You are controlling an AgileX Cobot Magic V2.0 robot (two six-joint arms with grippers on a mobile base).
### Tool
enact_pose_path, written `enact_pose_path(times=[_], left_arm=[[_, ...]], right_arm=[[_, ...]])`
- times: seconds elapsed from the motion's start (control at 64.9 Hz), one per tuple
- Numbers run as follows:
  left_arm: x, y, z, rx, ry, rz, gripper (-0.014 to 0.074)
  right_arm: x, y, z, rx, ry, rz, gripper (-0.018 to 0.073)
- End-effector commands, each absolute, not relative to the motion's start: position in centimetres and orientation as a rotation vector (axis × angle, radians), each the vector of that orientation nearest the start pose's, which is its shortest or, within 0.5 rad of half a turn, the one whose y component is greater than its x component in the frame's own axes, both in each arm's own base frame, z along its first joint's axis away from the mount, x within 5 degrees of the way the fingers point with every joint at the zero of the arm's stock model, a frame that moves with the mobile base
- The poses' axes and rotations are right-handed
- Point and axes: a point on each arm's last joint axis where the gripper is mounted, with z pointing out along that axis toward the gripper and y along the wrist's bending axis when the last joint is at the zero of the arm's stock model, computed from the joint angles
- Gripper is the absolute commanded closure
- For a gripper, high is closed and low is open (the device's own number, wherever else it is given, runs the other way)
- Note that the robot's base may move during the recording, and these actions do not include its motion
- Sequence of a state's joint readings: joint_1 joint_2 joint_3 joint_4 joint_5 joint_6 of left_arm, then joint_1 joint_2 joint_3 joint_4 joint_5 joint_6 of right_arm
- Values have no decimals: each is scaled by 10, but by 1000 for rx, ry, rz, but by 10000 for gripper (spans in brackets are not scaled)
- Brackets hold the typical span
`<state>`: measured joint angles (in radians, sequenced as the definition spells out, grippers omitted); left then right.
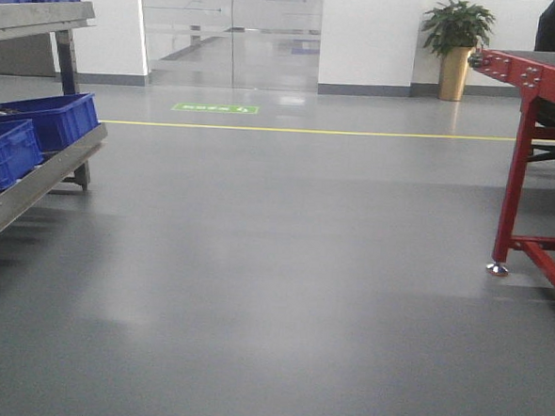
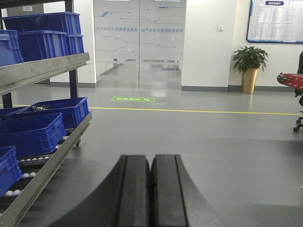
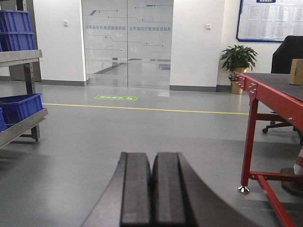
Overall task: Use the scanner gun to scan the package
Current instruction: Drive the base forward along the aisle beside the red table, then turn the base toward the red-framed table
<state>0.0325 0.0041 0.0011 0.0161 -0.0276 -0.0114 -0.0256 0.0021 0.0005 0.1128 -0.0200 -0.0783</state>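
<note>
The scanner gun is not in view. A plain tan cardboard box (image 3: pixel 297 71), cut off by the frame, stands on the dark tabletop of the red-framed table (image 3: pixel 270 87) and may be the package, but that cannot be told. The black left gripper (image 2: pixel 151 161) and right gripper (image 3: pixel 152 158) are both closed on nothing above grey floor, so by my judgement approach, pickup and scan all remain. Lettering on the frosted glass doors (image 3: pixel 127 42), green floor marking (image 3: pixel 116 98) and wall notice board (image 3: pixel 270 20) is too small to read.

Nothing legible: green floor sign (image 2: pixel 133 99), glass-door lettering (image 2: pixel 139 29), wall noticeboard (image 2: pixel 274 21) too blurred.
</note>
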Motion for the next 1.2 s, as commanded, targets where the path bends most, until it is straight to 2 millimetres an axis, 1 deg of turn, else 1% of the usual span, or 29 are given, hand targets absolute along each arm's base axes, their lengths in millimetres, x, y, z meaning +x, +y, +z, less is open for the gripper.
enact_pose_path(times=[0.0,1.187], left_arm=[[56,1,217,-15,1441,24,707],[56,1,217,-15,1441,24,707]], right_arm=[[56,-2,216,44,1454,-1,722],[56,-2,216,44,1454,-1,722]])
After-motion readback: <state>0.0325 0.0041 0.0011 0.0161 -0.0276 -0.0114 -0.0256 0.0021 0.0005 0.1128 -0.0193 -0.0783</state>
